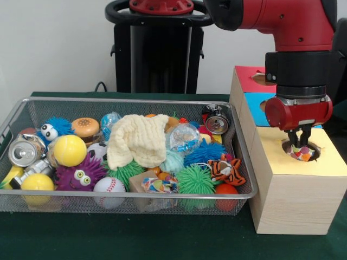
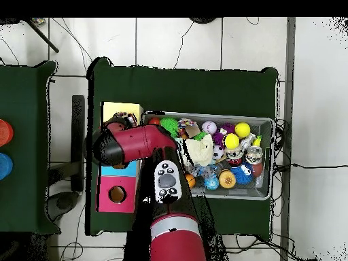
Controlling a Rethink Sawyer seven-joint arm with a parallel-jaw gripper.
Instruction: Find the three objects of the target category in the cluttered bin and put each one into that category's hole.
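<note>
The wire mesh bin point(image 1: 245, 179) is full of toys; it also shows in the overhead view point(image 2: 272, 158). My gripper point(image 1: 300, 144) hangs over the round hole in the yellow-topped box point(image 1: 331, 157). Its fingers are pinched on a speckled cloth beanbag point(image 1: 302, 154) that sits in the mouth of the hole. A second speckled beanbag point(image 1: 157, 185) lies at the bin's front, on a small cardboard piece. A third one does not show. In the overhead view the red arm point(image 2: 136, 141) covers the gripper and the hole.
A cream waffle cloth point(image 1: 138, 140) drapes over the bin's middle. Around it lie yellow balls, a baseball point(image 1: 109, 186), cans, spiky green and blue balls, a clear crinkly ball point(image 1: 184, 138) and a tiger toy point(image 1: 226, 170). The wooden box's blue point(image 1: 255, 103) and red point(image 1: 246, 76) tops lie behind.
</note>
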